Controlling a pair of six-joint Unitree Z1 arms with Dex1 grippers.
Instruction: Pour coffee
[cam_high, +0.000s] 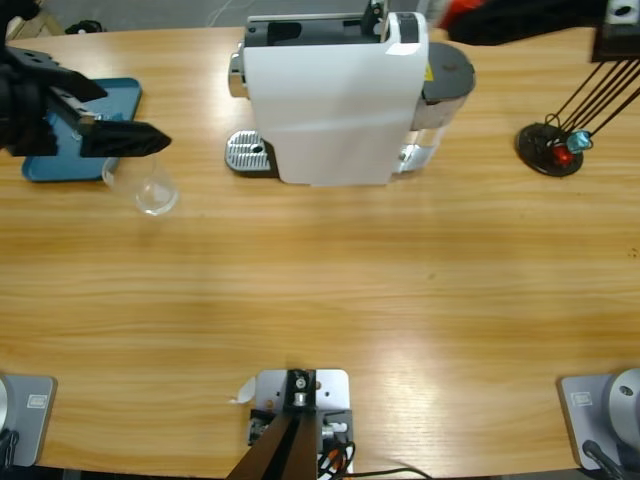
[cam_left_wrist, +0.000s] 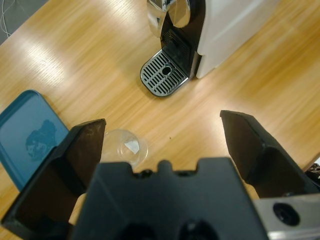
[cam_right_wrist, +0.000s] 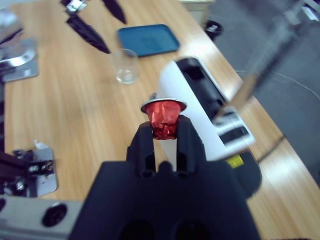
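Right wrist: gripper (cam_right_wrist: 164, 131) clamped on red capsule (cam_right_wrist: 163, 119); keep it upright, seat it squarely in machine (cam_right_wrist: 200, 107). Left gripper (cam_left_wrist: 162, 140) wide open above glass (cam_left_wrist: 127, 148).

Long wooden table (cam_high: 320, 300), light oak-look grain running lengthwise; it fills nearly the whole high view. Soft bright glare patches are seen on the tabletop, lower middle in the high view and upper left in the left wrist view. Beyond the far table edge a strip of grey floor (cam_high: 150, 12) is seen, with a thin white cable (cam_high: 225, 12) lying on it. In the left wrist view the same grey floor (cam_left_wrist: 20, 12) shows at the upper-left corner, with white cable loops (cam_left_wrist: 7, 15) near the edge. In the right wrist view grey floor (cam_right_wrist: 270, 45) is visible past the table's long edge. No walls or windows can be made out.
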